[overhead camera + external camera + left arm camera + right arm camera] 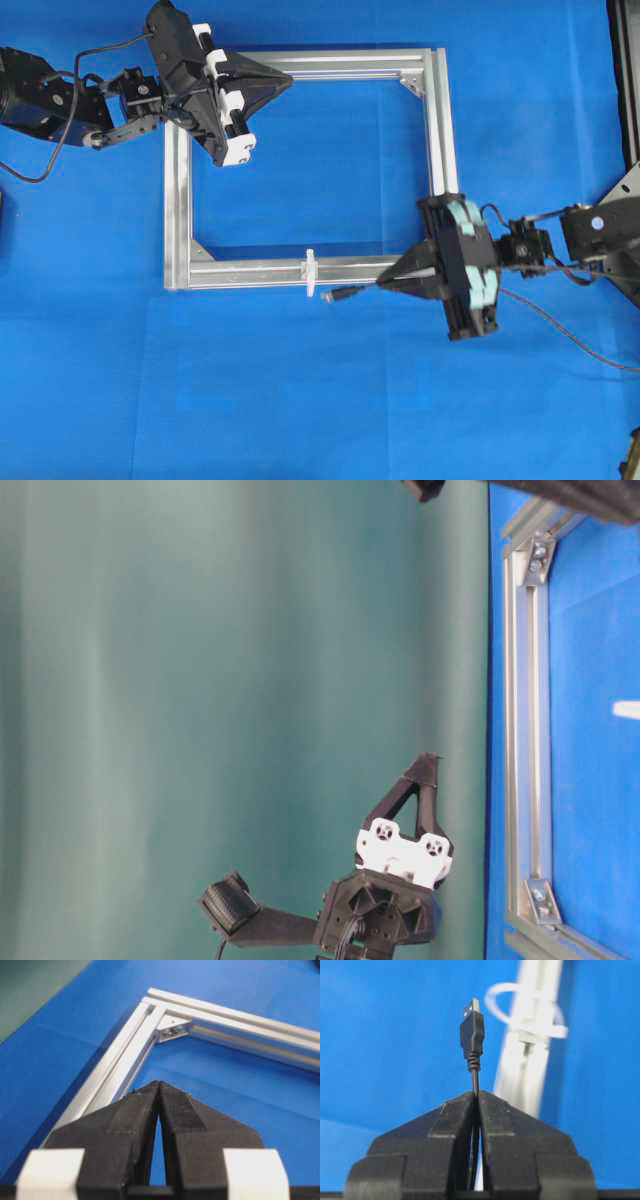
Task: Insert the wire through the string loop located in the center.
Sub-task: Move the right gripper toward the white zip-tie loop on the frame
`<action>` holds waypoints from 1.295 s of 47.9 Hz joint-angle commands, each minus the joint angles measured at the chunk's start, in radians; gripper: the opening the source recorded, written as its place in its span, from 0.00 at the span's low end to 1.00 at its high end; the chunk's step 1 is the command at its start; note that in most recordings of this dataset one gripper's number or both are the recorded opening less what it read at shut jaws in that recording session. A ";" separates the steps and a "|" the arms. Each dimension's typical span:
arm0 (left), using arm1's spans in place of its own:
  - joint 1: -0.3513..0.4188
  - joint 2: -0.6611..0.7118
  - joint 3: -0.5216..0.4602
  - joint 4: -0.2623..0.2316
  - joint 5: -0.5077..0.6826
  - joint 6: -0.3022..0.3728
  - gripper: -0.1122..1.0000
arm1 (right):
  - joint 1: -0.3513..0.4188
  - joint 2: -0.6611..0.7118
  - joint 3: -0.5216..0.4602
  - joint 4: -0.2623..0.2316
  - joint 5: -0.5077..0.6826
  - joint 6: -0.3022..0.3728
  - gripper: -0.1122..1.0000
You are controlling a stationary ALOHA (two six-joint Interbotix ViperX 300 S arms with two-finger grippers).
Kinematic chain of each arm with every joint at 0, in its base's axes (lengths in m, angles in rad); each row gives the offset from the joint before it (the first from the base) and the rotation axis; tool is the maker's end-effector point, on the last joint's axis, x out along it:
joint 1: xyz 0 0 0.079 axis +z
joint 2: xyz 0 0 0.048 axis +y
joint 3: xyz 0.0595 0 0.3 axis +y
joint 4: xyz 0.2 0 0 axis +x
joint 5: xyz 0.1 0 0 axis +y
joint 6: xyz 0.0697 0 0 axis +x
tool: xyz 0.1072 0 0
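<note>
My right gripper (385, 284) (477, 1094) is shut on the wire (474, 1079), a thin black cable ending in a dark plug (345, 293) (472, 1030) with a metal tip. The plug sticks out ahead of the jaws, just right of the string loop (311, 274) (522, 1010), a small white upright loop on the near rail of the silver frame (250, 272). In the right wrist view the plug is left of the loop, not inside it. My left gripper (288, 84) (159, 1084) is shut and empty over the frame's far rail.
The silver frame (127, 1060) lies flat on the blue cloth. The wire's slack (570, 335) trails off to the right behind my right arm. The table-level view shows the left gripper (430, 760) in front of a green backdrop, beside the frame rail (518, 730).
</note>
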State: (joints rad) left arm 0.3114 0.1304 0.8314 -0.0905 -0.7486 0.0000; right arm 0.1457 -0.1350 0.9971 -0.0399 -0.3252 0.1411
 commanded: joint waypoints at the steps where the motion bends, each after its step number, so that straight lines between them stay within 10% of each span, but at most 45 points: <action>1: 0.002 -0.029 -0.012 0.003 -0.005 0.000 0.10 | -0.025 -0.017 -0.006 0.002 -0.011 0.000 0.08; 62: 0.002 -0.029 -0.014 0.003 -0.005 0.000 0.10 | -0.061 0.014 -0.003 0.003 -0.044 0.000 0.08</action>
State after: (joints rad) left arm 0.3129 0.1304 0.8314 -0.0890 -0.7486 0.0000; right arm 0.0859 -0.1120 1.0017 -0.0399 -0.3590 0.1411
